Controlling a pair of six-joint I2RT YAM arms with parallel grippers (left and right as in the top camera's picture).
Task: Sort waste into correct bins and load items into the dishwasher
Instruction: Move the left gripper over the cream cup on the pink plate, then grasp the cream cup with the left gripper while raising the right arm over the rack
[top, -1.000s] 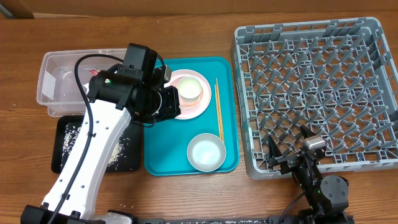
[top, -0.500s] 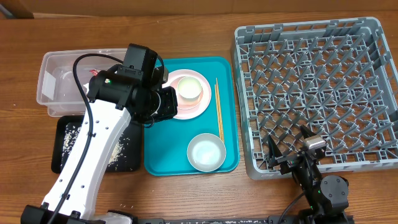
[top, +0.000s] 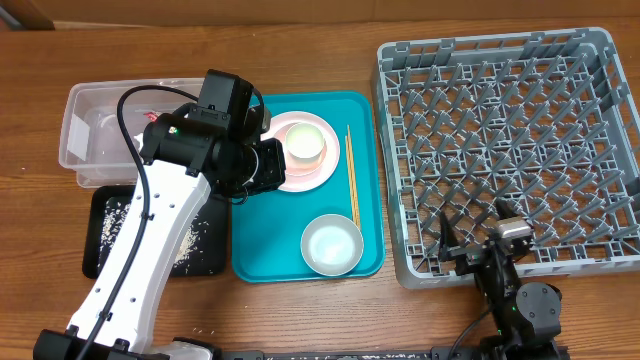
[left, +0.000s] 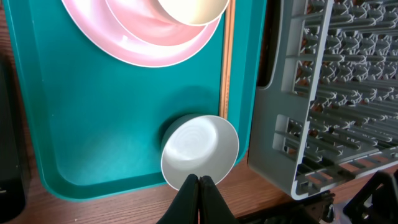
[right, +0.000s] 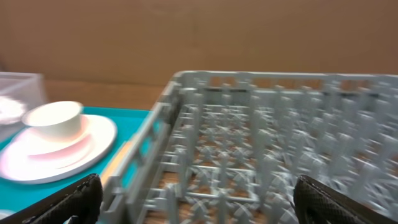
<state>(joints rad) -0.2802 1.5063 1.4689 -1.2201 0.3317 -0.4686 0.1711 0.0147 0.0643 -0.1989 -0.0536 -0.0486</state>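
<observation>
At the tray's (top: 255, 230) near edge, white bowl (top: 332, 245): likely slick, breakable, take by rim; left gripper (left: 199, 186) closed, empty; right gripper (top: 470, 225) wide

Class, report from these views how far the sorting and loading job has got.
Done: rice lies in the black tray, white napkins in the clear tub. In hand: nothing; the left gripper is shut, empty, above the white bowl; the right gripper open by the dish rack. Left: rack empty; pink plate, cream bowl, white bowl and chopsticks sit on the teal tray.
</observation>
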